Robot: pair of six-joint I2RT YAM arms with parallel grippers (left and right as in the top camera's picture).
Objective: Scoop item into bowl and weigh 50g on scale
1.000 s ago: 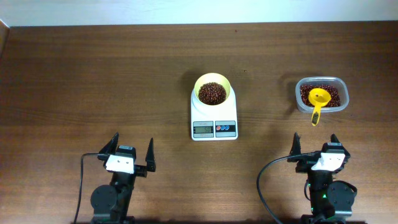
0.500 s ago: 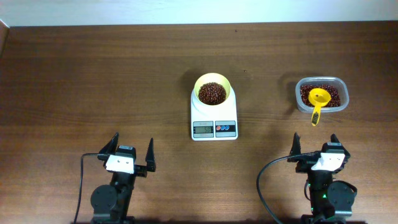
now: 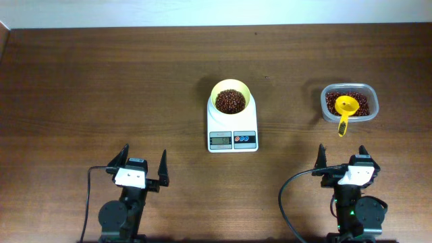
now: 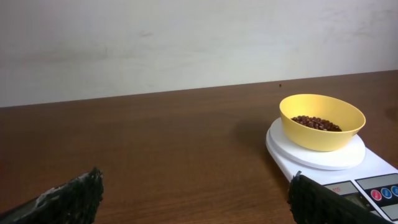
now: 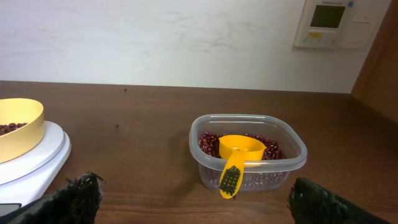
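The pale yellow bowl (image 3: 231, 96) stands on the white scale (image 3: 232, 131) at the table's middle and holds a heap of dark red-brown beans (image 3: 230, 101). Bowl (image 4: 321, 121), beans (image 4: 317, 123) and scale (image 4: 348, 165) show at the right of the left wrist view; the bowl (image 5: 18, 127) on the scale (image 5: 34, 158) shows at the left of the right wrist view. More beans (image 3: 354, 101) fill a clear tub (image 3: 349, 102). My left gripper (image 3: 142, 166) is open and empty near the front edge. My right gripper (image 3: 341, 160) is open and empty, in front of the tub (image 5: 247, 151).
A bright yellow scoop (image 3: 345, 111) rests in the tub, its handle hanging over the near rim; it also shows in the right wrist view (image 5: 238, 155). A white wall runs behind the table's far edge. A wall panel (image 5: 328, 22) hangs at the upper right.
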